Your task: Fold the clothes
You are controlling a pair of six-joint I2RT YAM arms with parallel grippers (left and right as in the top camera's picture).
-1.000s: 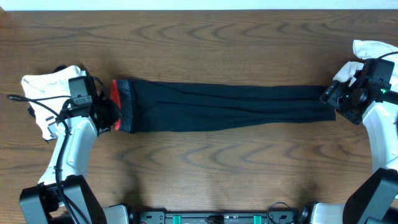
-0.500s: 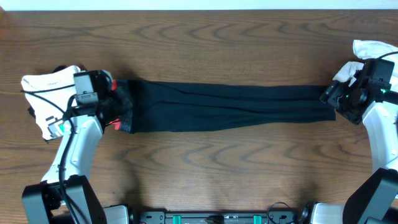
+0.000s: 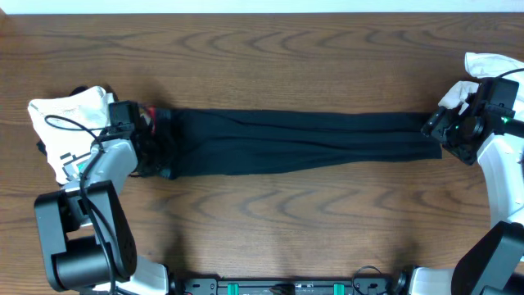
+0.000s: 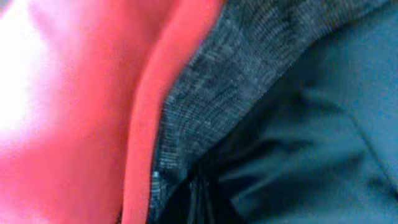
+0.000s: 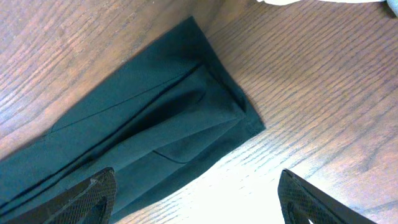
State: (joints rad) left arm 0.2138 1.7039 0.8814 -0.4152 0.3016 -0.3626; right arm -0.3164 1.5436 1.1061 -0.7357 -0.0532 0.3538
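The trousers (image 3: 303,141) lie along the table (image 3: 270,221). I see my left gripper (image 3: 155,139) pressed together at their waistband (image 4: 186,106), and my right gripper (image 5: 196,174) spread over the cuffs (image 5: 205,106).

You are looking down on a dark brown wooden table (image 3: 262,221) that fills nearly the whole overhead view. Its grain runs lengthwise in long wavy bands with oval swirls. Along the top edge, past the table's far side, runs a thin pale strip (image 3: 262,6), white to faint blue; you cannot tell whether it is wall or floor. In the right wrist view the same wood is seen close up, with a bright patch of glare (image 5: 249,199) on its surface.
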